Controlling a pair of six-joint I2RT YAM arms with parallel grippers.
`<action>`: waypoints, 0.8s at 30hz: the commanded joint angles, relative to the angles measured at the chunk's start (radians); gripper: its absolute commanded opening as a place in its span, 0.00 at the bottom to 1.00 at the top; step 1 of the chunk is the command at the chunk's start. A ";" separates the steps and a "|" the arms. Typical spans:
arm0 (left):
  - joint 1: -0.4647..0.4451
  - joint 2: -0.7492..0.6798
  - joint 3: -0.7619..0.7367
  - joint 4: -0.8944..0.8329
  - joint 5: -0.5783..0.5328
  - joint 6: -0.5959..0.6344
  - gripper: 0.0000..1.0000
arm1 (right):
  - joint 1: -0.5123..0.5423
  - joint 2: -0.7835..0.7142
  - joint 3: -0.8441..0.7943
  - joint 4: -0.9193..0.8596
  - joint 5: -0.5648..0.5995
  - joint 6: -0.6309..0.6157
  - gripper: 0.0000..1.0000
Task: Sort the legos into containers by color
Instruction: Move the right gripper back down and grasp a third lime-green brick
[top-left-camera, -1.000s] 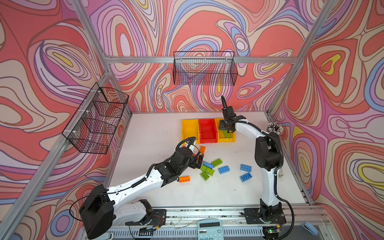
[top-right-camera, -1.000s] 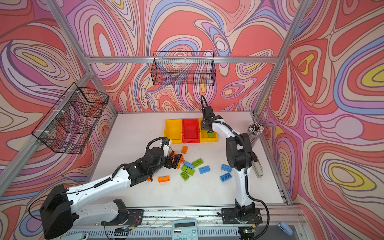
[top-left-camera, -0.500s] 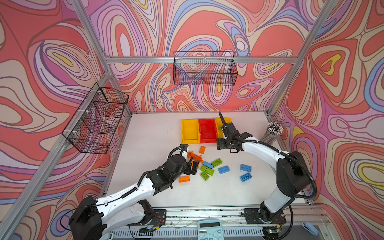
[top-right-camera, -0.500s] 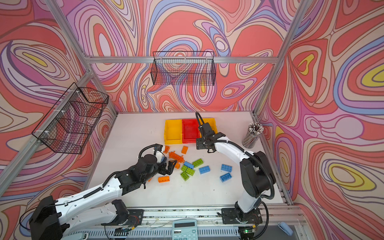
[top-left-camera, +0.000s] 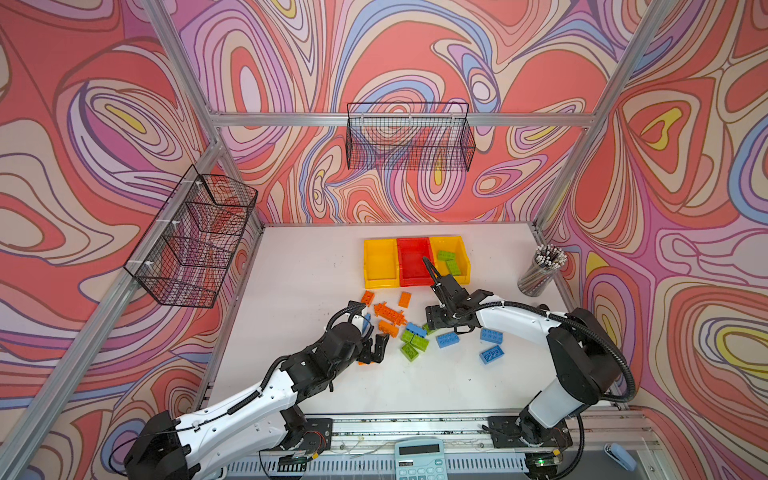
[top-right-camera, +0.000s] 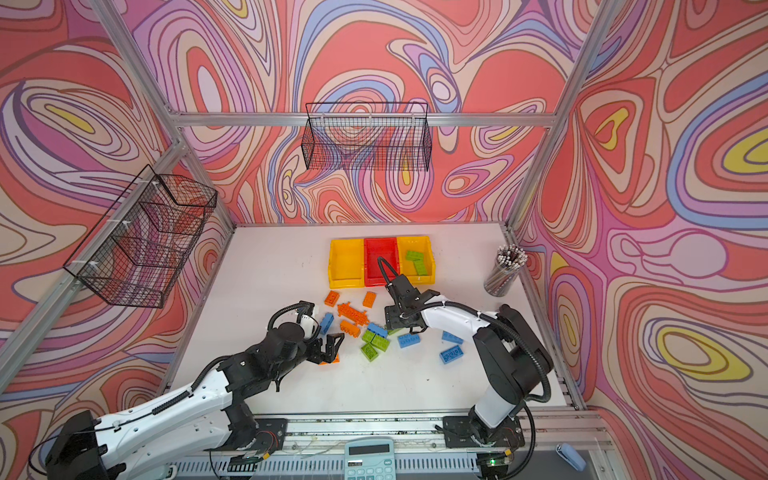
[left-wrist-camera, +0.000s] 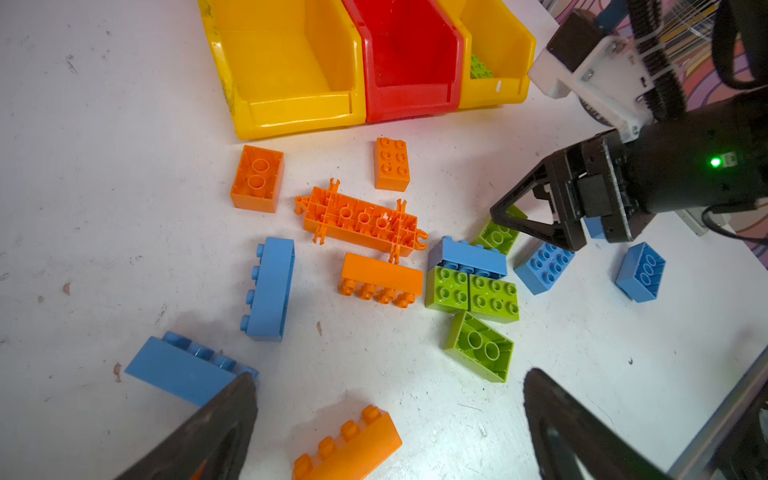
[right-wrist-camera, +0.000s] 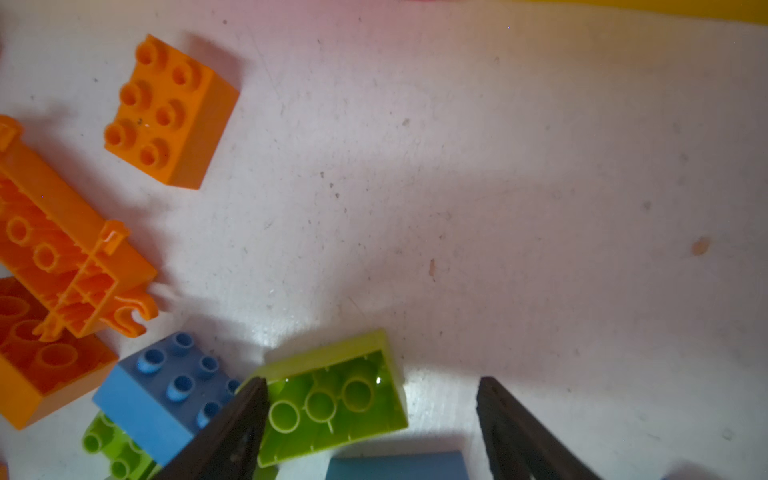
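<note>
Right wrist view: the right gripper (right-wrist-camera: 372, 380) is seen open, an upturned green lego (right-wrist-camera: 332, 407) between its fingers, not squeezed. The left gripper (left-wrist-camera: 388, 374) is spread wide, empty. In both top views the legos (top-left-camera: 415, 329) are scattered mid-frame, just below the containers (top-left-camera: 411, 257).

Both top views are bright and sharp, with soft shadows on the white table (top-left-camera: 299, 270). The left wrist view is bright too, and bends near its edges. The right wrist view is dimmer, with a grey shadow and a shiny spot beside the green brick (right-wrist-camera: 332, 399).
</note>
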 joint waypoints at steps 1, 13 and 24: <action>-0.002 -0.019 -0.010 -0.024 -0.001 -0.033 1.00 | 0.036 0.005 -0.012 0.033 0.003 0.032 0.83; -0.001 -0.040 -0.021 -0.039 -0.015 -0.034 1.00 | 0.061 0.041 -0.023 0.042 0.031 0.060 0.83; -0.001 -0.042 -0.021 -0.041 -0.021 -0.031 1.00 | 0.061 0.092 -0.011 0.041 0.060 0.068 0.84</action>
